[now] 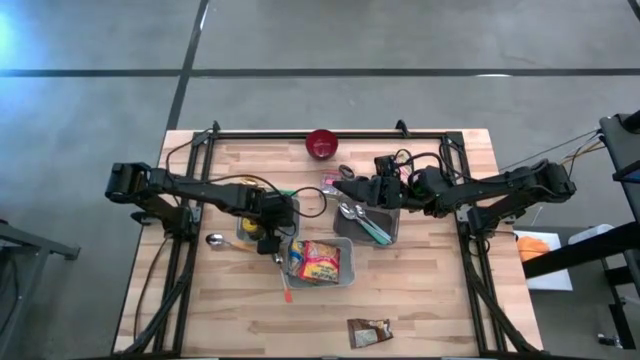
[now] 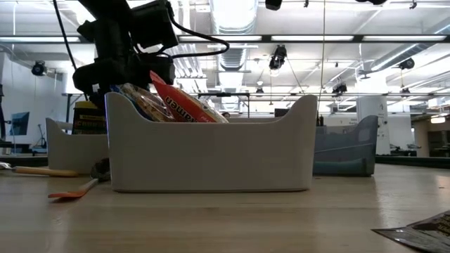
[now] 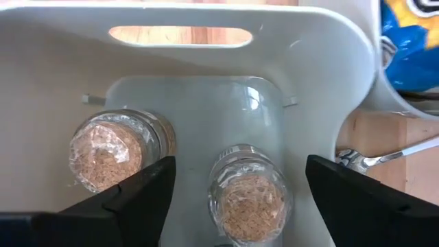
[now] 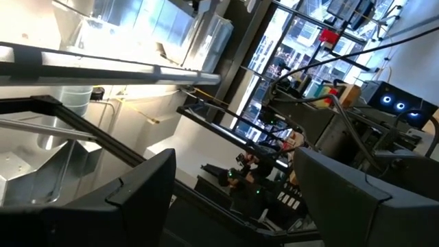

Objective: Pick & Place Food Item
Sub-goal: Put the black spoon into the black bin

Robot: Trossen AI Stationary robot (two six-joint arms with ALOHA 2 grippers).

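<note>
Two clear jars with brown cork-like tops stand upright on the floor of a white bin [image 3: 322, 82] at the table's left-centre [image 1: 243, 228]. My left gripper [image 3: 239, 180] points down into this bin, open, with one jar [image 3: 247, 199] between its fingers; neither finger touches it. The other jar [image 3: 110, 154] stands beside it, outside the fingers. My right gripper [image 1: 345, 187] is raised above the grey bin [image 1: 385, 215] and tipped upward; it stands open [image 4: 233, 185] with nothing in it.
A white bin [image 1: 345, 275] with bright food packets [image 1: 318, 262] sits at the centre, right beside the left gripper. Spoons lie in the grey bin. A red bowl [image 1: 322, 143] stands at the far edge, a packet [image 1: 368, 333] near the front, and a spoon [image 1: 215, 240] left of the jar bin.
</note>
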